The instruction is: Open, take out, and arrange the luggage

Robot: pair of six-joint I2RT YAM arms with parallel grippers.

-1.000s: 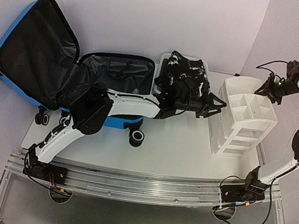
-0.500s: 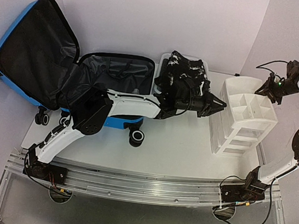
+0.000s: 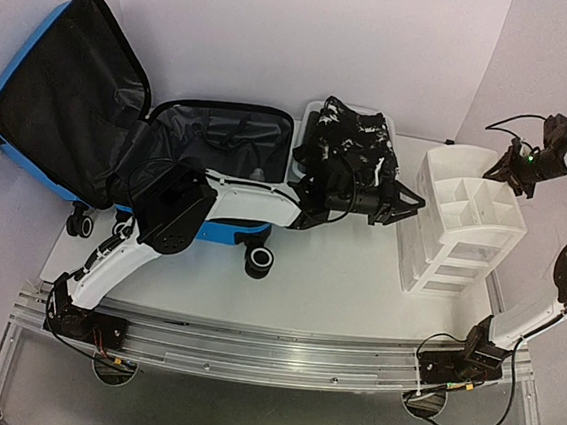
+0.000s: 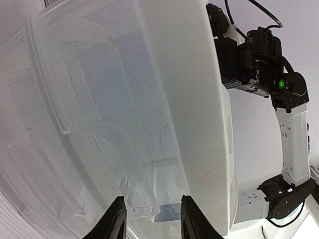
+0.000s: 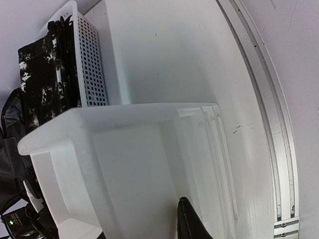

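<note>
The luggage (image 3: 211,135) lies open on the left part of the table (image 3: 327,277), its lid leaning back to the far left and its base flat beside it; it has not shifted over the last second. Both halves show black lining, with straps slack across the base, bright blue shell at the edges and black-and-white wheels at the near side. From above, no loose item shows inside, so opening looks done and emptying looks largely done. Just right of it, the white perforated basket (image 3: 390,132) holds a black-and-white cloth (image 3: 351,134). The change is in the left gripper (image 3: 412,200), reaching across just beside the white organizer (image 3: 464,215): its fingers (image 4: 117,221) were spread wide, pinched in, and now stand apart again with nothing between them, the organizer wall filling its wrist view. That reads as a pinch that caught nothing, or a release, so arranging remains. The right gripper (image 3: 509,166) hangs over the organizer's far side, unmoved; whether its fingers are together I cannot tell
</note>
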